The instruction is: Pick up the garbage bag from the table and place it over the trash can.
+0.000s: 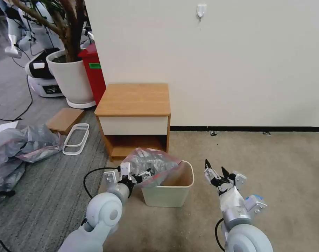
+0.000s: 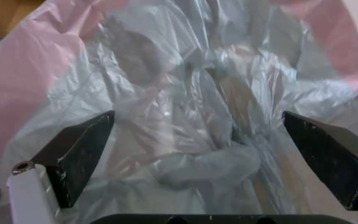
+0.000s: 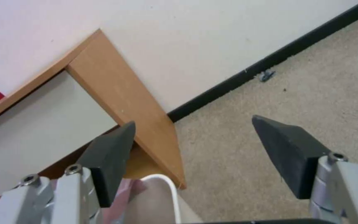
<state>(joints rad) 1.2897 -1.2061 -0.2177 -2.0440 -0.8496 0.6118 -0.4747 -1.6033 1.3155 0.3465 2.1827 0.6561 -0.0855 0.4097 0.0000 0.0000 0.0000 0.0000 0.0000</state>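
Note:
The garbage bag (image 1: 149,163), thin grey plastic with a pinkish-red rim, lies bunched over the left and back part of the cream trash can (image 1: 173,194); the can's right half stays uncovered. My left gripper (image 1: 142,175) is at the can's left rim, open, its fingers wide apart against the crumpled bag (image 2: 195,93). My right gripper (image 1: 214,166) hovers open just right of the can, holding nothing. The right wrist view shows the can's rim (image 3: 168,186) and a strip of pink bag (image 3: 119,205). The table (image 1: 133,99) stands right behind the can, its top bare.
A heap of grey-pink bags (image 1: 16,148) lies on the floor at far left. A flat cardboard box (image 1: 63,119), white frames (image 1: 76,139), a white plant pot (image 1: 72,78) and a red bin (image 1: 93,71) stand left of the table. Open carpet (image 1: 271,164) stretches right.

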